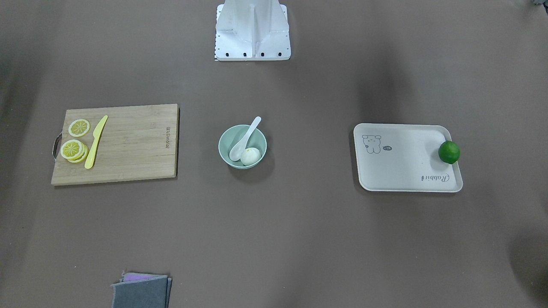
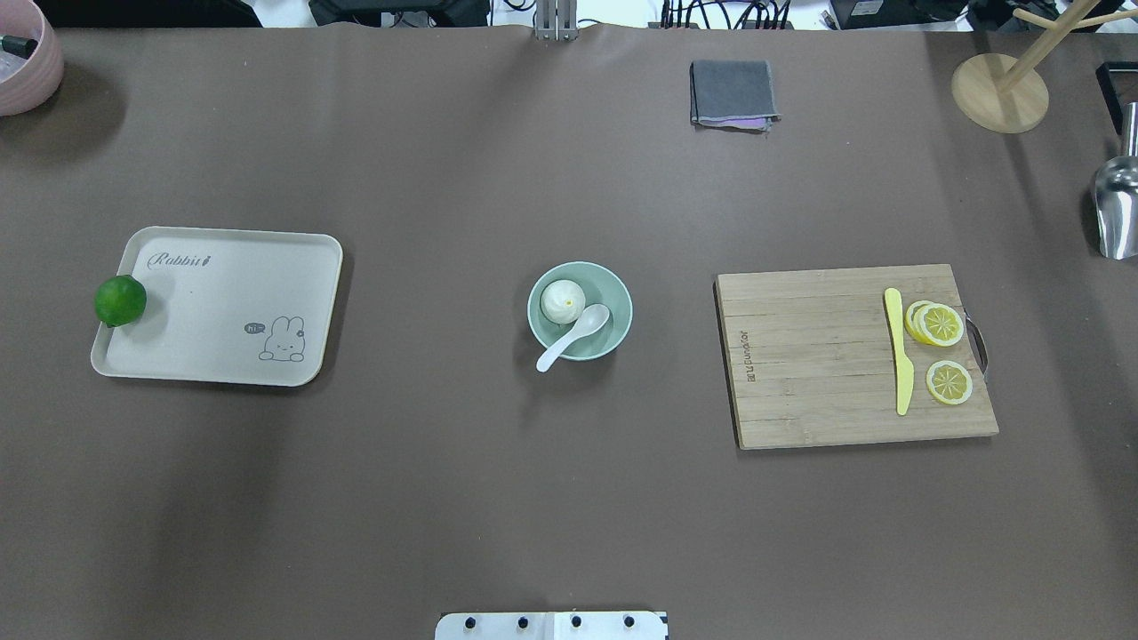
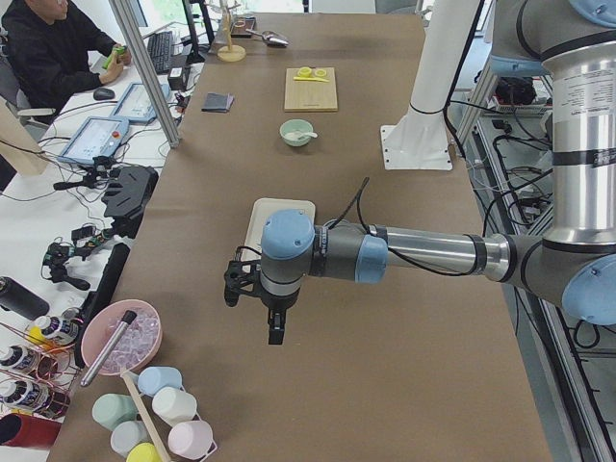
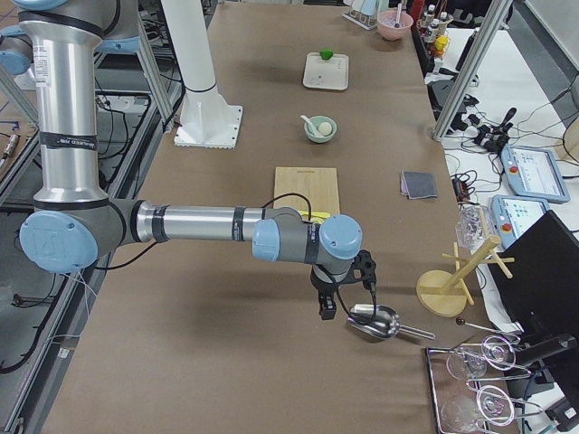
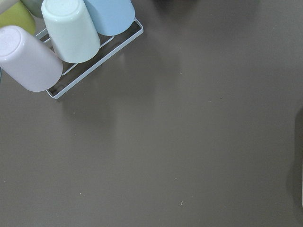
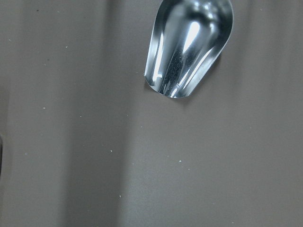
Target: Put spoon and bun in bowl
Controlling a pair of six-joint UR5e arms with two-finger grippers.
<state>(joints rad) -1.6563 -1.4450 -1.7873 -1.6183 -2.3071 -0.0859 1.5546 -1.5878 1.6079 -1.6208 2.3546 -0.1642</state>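
Spoon [image 2: 573, 338] and bun [image 2: 564, 301] are both in the bowl [image 2: 621, 298], which sits mid-desk [image 2: 498, 480], right btwn the tray [image 2: 222, 267] on the left and the cutting board [image 2: 818, 356] on the right. Bun's on the far-left side of the bowl w/ its pleated top up. Spoon's scoop is down inside just beside it, looks like they touch, and the handle leans on the rim and pokes out over the robot-side left edge. Lime [image 2: 120, 300] sits at the tray's left edge. Lemon slices [image 2: 940, 324] and a yellow knife [image 2: 900, 351] are on the board's right part. Left arm [image 3: 385, 252] hangs over the desk's left end near a rack of cups [image 5: 71, 30]; right arm [image 4: 199, 222] hangs over the right end next to a metal scoop [image 6: 189, 45]. Both well apart from the bowl. Jaws only show in the side views, so can't tell if spread or pressed together, either arm.
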